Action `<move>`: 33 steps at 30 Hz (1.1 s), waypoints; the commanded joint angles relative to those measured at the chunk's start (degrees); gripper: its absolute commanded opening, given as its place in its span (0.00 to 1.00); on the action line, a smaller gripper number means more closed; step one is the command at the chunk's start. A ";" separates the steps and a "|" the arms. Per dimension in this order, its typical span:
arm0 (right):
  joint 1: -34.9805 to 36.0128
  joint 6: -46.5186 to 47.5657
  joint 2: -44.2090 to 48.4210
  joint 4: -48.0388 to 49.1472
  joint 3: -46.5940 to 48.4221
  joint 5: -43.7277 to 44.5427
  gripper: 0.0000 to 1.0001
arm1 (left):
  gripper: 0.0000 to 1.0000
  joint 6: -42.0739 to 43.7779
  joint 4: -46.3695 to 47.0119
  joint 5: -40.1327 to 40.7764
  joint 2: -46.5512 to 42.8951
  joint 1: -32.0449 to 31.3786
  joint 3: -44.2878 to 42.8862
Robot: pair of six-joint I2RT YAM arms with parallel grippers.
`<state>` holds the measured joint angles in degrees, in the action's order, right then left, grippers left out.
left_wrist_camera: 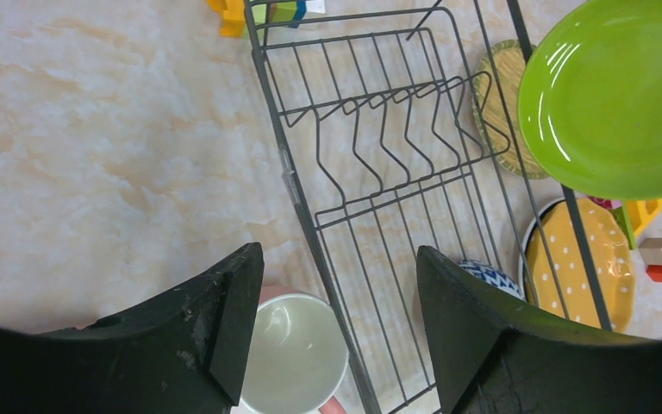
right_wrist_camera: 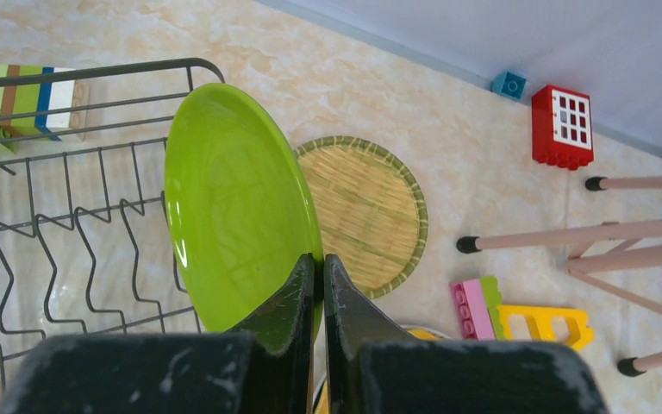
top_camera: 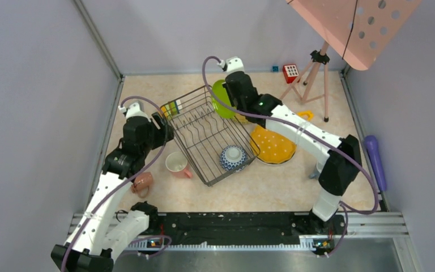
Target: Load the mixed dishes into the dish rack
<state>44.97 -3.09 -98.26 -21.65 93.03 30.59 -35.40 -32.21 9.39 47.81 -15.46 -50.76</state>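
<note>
My right gripper is shut on the rim of the lime green plate, holding it on edge above the far right side of the dish rack; the plate also shows in the top view and in the left wrist view. My left gripper is open and empty above the rack's left rim, over a pink mug. The blue-white bowl sits in the rack's near corner. The yellow-orange dotted plate lies right of the rack. A second pink mug lies by my left arm.
A round woven mat lies on the table behind the green plate. Toy blocks and a pink tripod stand at the back right. Coloured blocks sit at the rack's far end. A purple object lies at the right wall.
</note>
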 commanded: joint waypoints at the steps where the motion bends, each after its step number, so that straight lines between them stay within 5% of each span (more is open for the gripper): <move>1: 3.03 5.02 -3.71 3.20 6.81 7.62 0.00 | 0.70 2.09 -0.66 2.77 -1.14 0.35 0.65; 33: 13.35 13.25 -23.25 3.67 16.55 23.95 0.00 | 0.70 4.63 0.21 -0.25 -1.42 0.53 1.56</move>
<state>57.60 10.48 -122.10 -19.46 106.13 52.88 -31.53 -33.67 9.89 47.09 -15.29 -49.65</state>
